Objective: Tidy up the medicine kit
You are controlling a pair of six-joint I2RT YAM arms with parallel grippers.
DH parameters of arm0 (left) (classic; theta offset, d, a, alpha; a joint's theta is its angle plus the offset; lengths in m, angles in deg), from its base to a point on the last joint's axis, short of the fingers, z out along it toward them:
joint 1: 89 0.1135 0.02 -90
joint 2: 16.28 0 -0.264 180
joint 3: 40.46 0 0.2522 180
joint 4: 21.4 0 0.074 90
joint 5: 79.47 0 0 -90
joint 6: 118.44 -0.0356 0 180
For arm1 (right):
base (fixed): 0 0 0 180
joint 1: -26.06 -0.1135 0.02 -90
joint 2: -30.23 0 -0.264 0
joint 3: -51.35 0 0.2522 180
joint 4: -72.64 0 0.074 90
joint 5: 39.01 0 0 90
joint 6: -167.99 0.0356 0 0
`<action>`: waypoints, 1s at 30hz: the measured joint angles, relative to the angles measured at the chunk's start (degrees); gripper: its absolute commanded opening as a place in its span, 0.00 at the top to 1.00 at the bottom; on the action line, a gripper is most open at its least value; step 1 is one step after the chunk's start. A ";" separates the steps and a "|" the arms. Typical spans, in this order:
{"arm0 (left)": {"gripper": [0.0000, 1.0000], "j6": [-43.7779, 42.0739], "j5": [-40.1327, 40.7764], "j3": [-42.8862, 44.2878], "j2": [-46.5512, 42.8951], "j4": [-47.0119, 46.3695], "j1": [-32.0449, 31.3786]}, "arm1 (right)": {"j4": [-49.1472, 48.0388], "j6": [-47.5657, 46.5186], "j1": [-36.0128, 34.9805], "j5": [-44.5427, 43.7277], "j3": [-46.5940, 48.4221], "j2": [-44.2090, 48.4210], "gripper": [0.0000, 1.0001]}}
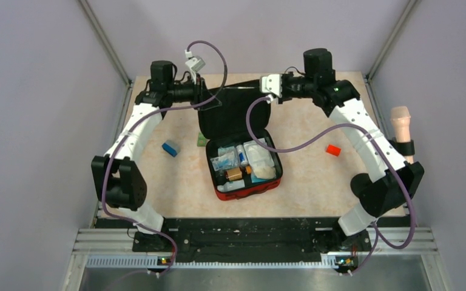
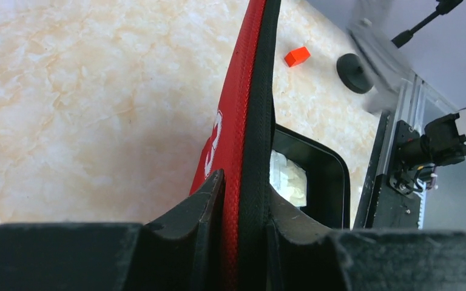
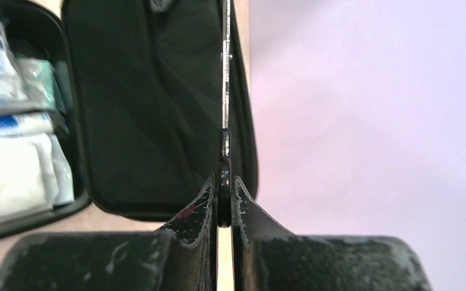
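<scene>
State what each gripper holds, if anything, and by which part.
Left gripper: the kit, by its lid's zip edge. Right gripper: a thin metal tool, by its black end; which tool cannot be told.

The top camera looks steeply down from above the near edge over the whole beige marbled tabletop (image 1: 315,182). Both wrist cameras press close to the raised lid of the square red soft zip case (image 1: 226,121), shared by all three views.
</scene>
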 measured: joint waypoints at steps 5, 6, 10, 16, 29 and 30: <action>0.70 -4.09 2.60 -1.62 -3.87 1.90 -2.86 | 7.28 -7.58 0.00 -6.64 4.28 -0.28 1.00; 0.70 -4.68 2.97 -1.77 -4.26 2.10 -3.34 | 8.26 -8.57 0.00 -7.89 4.59 -0.28 1.00; 0.70 -5.95 5.88 -2.14 -4.87 2.51 -5.38 | 11.37 -10.62 0.00 -10.51 5.55 -0.28 1.00; 0.70 -6.01 7.08 -3.13 -5.22 1.42 -6.14 | 14.12 -8.72 0.00 -10.27 6.78 0.66 1.00; 0.68 -7.28 8.61 -3.98 -6.45 1.38 -6.95 | 28.26 -2.58 -0.33 -11.04 17.97 -0.66 1.00; 0.68 -7.50 8.76 -4.15 -6.69 1.38 -7.15 | 29.81 -2.29 -0.46 -11.32 20.61 -1.97 1.00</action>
